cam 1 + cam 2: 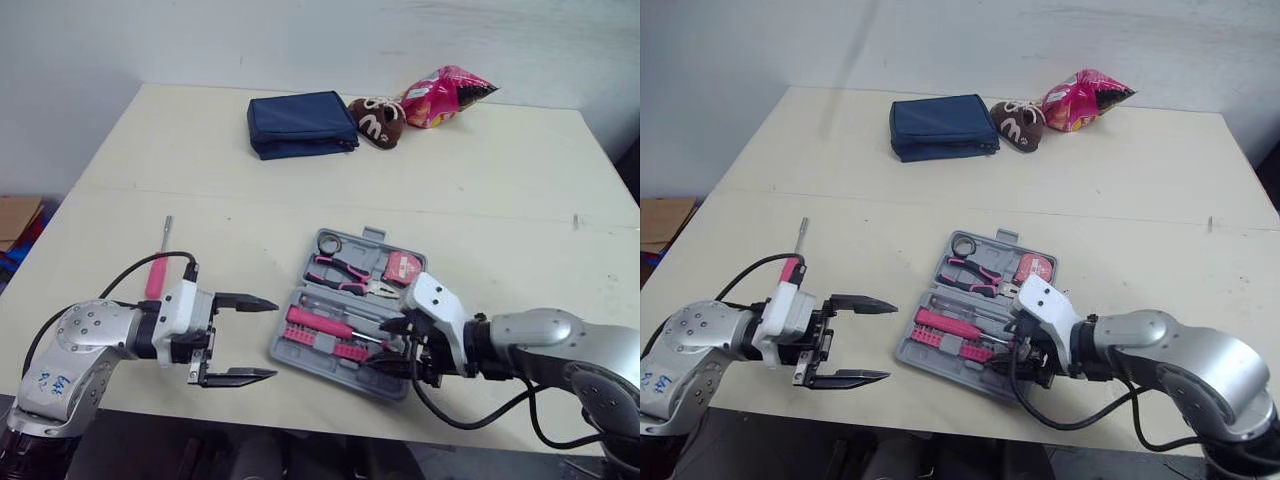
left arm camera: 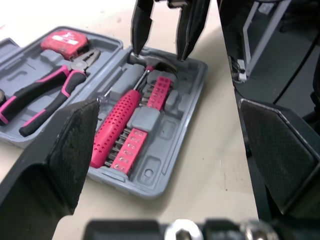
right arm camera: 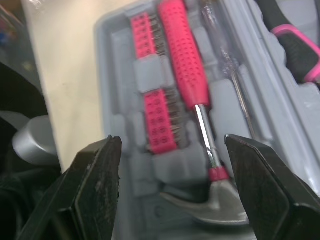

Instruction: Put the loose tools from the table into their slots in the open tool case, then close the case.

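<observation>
The grey tool case [image 1: 372, 238] lies open near the table's front edge. It holds black-and-pink pliers [image 1: 337, 270], a red tape measure [image 1: 404, 268], a pink-handled hammer [image 3: 182, 65] and pink bit strips [image 3: 159, 120]. A loose screwdriver [image 1: 158, 270] with a pink handle lies on the table to the left of the case. My left gripper [image 1: 273, 338] hovers open just left of the case, empty, with the screwdriver behind it. My right gripper [image 3: 174, 141] is open at the case's right end, its fingers straddling the hammer head [image 3: 210, 205].
At the back of the table lie a navy pouch [image 1: 300, 123], a brown slipper [image 1: 378, 120] and a pink snack bag [image 1: 445, 95]. The table's front edge [image 1: 300, 405] runs just under both grippers.
</observation>
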Controlling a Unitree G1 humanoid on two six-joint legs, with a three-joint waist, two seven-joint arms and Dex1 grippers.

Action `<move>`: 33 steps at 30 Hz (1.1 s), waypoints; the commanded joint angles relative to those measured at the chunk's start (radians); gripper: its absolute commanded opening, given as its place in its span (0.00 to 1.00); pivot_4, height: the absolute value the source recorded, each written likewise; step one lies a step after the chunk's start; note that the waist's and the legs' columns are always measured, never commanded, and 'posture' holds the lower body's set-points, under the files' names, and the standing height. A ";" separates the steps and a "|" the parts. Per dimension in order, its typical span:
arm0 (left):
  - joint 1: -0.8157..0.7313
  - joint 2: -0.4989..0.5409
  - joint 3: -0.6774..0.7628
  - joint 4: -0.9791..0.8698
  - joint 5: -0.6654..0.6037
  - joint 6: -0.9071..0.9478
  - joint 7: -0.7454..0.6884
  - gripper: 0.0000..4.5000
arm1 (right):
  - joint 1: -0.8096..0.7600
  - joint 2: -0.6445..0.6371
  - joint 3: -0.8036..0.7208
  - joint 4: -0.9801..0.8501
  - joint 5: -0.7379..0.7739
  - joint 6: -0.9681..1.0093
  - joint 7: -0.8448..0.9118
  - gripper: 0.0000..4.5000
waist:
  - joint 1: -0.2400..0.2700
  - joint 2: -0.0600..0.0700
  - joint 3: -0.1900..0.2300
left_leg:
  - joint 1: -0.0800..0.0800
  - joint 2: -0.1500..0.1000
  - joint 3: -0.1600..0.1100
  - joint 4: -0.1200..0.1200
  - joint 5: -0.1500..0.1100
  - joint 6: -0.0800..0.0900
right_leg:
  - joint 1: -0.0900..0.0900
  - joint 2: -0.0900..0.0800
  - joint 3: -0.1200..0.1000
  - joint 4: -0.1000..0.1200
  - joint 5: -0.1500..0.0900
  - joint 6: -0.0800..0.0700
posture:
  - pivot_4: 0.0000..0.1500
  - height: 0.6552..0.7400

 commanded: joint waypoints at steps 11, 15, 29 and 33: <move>-0.027 -0.025 -0.016 0.033 0.041 -0.079 0.018 1.00 | 0.198 0.048 0.221 0.293 -0.438 -0.743 0.257 0.02 | 0.000 0.000 0.000 | 0.001 -0.001 0.000 0.003 0.000 0.000 | 0.001 0.000 0.000 0.001 0.001 0.001 | 1.00 1.00; -0.019 -0.029 -0.010 0.030 0.044 -0.082 0.033 1.00 | 0.201 0.054 0.274 0.339 -0.498 -0.776 0.267 0.02 | 0.000 0.000 0.000 | 0.001 0.000 0.000 0.003 0.001 -0.003 | 0.002 0.000 0.000 0.002 0.001 0.001 | 1.00 1.00; 0.000 -0.008 0.011 0.069 0.057 -0.087 0.037 1.00 | 0.177 0.026 0.262 0.314 -0.590 -0.803 0.245 0.02 | 0.001 -0.002 -0.001 | 0.004 0.001 0.000 0.004 0.000 -0.002 | 0.004 0.000 0.000 0.002 0.001 0.001 | 1.00 1.00; 0.040 0.004 0.101 0.099 0.017 -0.067 0.045 1.00 | 0.280 0.068 0.014 0.300 -0.387 -1.033 0.374 0.02 | 0.002 -0.002 0.000 | 0.002 0.001 0.000 0.005 0.000 -0.001 | 0.003 0.000 0.000 0.001 0.001 0.001 | 1.00 1.00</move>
